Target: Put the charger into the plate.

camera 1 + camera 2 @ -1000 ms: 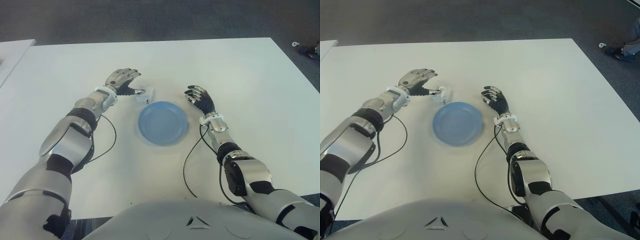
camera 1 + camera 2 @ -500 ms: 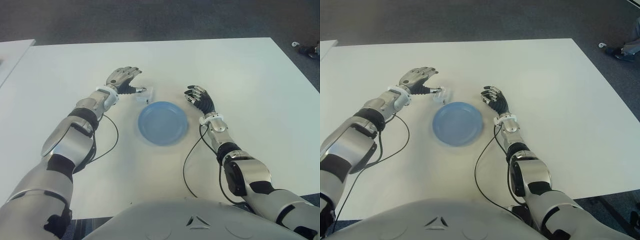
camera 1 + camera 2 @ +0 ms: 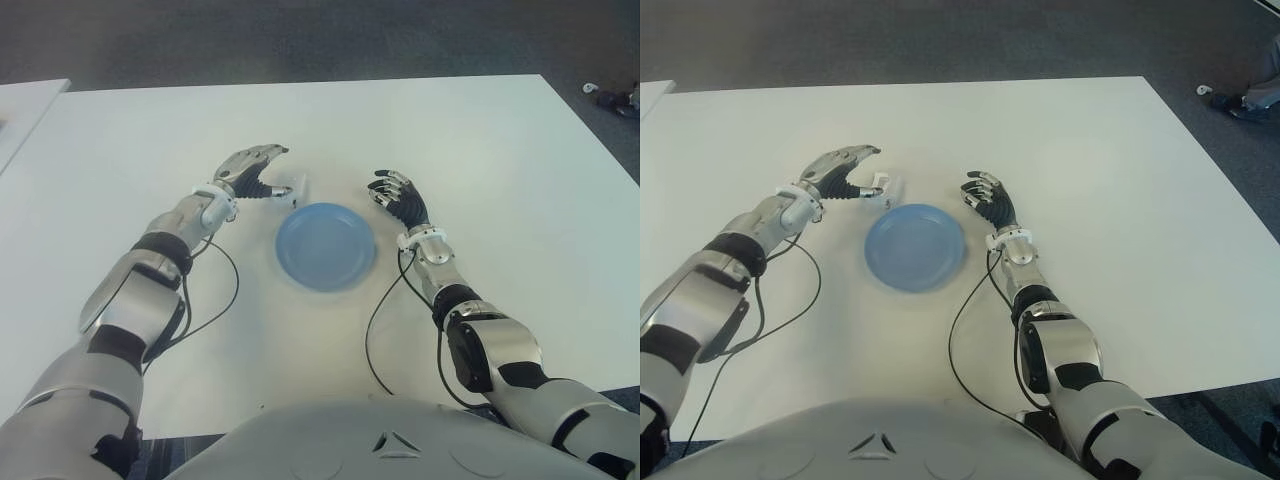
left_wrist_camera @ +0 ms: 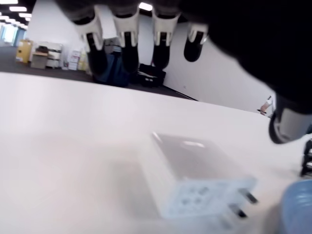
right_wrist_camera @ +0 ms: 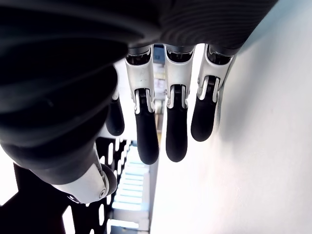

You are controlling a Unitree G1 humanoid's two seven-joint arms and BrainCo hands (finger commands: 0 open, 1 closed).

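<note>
The charger (image 3: pixel 298 187), a small white block with two prongs, lies on the white table (image 3: pixel 480 150) just beyond the left rim of the blue plate (image 3: pixel 326 246). My left hand (image 3: pixel 270 172) is tilted over it from the left. Its fingers (image 4: pixel 127 44) arch above the charger (image 4: pixel 195 175) and the thumb (image 4: pixel 287 124) hangs to one side, none of them closed on it. My right hand (image 3: pixel 397 194) shows just right of the plate, fingers loosely bent and holding nothing.
Black cables trail from both wrists across the table toward me, one on the left (image 3: pixel 228 290) and one on the right (image 3: pixel 372 335). A second white surface (image 3: pixel 20 105) shows at the far left. Dark floor lies beyond the far table edge.
My left hand has rolled onto its side and its forearm has swung closer to the plate, fingers now arched over the charger. The charger, plate and right hand have stayed put.
</note>
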